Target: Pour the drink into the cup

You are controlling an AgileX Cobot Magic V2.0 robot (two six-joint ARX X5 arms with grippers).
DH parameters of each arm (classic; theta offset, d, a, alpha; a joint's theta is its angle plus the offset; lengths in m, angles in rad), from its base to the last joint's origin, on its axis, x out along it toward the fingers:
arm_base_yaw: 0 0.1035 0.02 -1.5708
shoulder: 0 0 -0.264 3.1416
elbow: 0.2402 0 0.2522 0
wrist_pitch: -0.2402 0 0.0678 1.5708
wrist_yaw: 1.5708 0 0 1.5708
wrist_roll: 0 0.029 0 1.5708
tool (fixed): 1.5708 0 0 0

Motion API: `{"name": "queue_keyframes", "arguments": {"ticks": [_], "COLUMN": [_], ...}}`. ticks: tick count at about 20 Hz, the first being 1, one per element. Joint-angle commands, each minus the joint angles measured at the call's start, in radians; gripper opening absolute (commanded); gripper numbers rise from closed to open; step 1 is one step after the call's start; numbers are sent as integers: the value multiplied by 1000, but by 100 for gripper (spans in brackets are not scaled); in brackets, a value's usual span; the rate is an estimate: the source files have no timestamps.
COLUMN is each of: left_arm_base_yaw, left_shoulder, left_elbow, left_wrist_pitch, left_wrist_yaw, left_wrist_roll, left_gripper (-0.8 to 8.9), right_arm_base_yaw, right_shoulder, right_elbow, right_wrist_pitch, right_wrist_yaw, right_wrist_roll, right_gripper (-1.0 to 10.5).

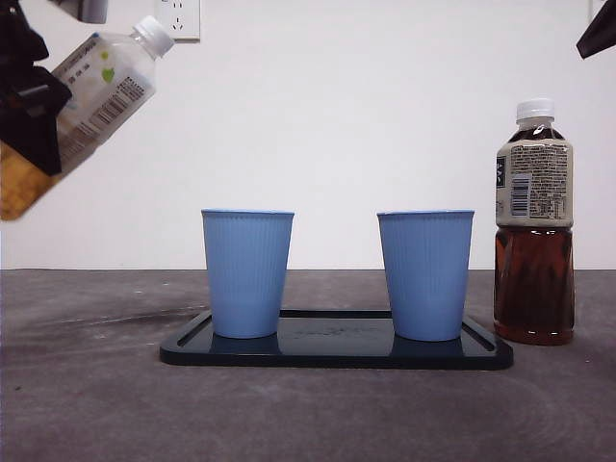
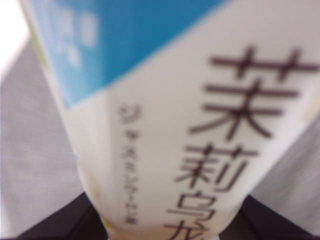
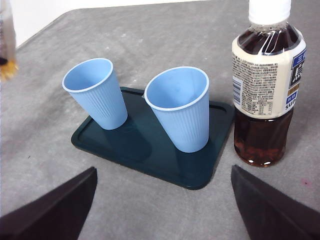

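A clear bottle of pale yellow drink (image 1: 91, 91) with a white and blue label hangs tilted at the upper left, its white cap on and pointing up and to the right. My left gripper (image 1: 34, 115) is shut on its body, and the label (image 2: 175, 125) fills the left wrist view. Two empty light blue cups (image 1: 247, 274) (image 1: 425, 276) stand upright on a dark tray (image 1: 337, 354). The held bottle is to the left of and above the left cup (image 3: 97, 95). My right gripper (image 3: 162, 210) is open with nothing in it, back from the tray.
A capped bottle of dark brown tea (image 1: 534, 226) stands upright on the grey table just right of the tray (image 3: 150, 150), close to the right cup (image 3: 180, 107). A white wall with a socket (image 1: 178, 17) is behind.
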Motion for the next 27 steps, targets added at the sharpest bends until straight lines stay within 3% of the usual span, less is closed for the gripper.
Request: {"name": "queue_keyframes", "arguments": {"ticks": [1,6,9,19,27], "left_arm_base_yaw": [-29,-93,-129,-218,-247], "left_shoulder": [0,19,58,228,304], "left_elbow": [62,76,77,129,206], "left_wrist_pitch": [2,-20,-19,-11,-16], "left_wrist_yaw": [-74,-197,-264,-480,-525], "left_wrist_roll": [126,240,262,351,399], "left_gripper": [207,207,207,206,206], "right_arm_base_yaw": [6,6,6,6,6], "right_shoulder": [1,2,2,2,2], "right_elbow": [16,16,16,16,16], "right_wrist_pitch": [-7,-5,-5,-5,-5], "right_wrist_yaw": [-55,-320,-416,-561,-578], "right_wrist_roll": [-34,-60,-71,-85,-89], "right_gripper": [425,425,425,425,425]}}
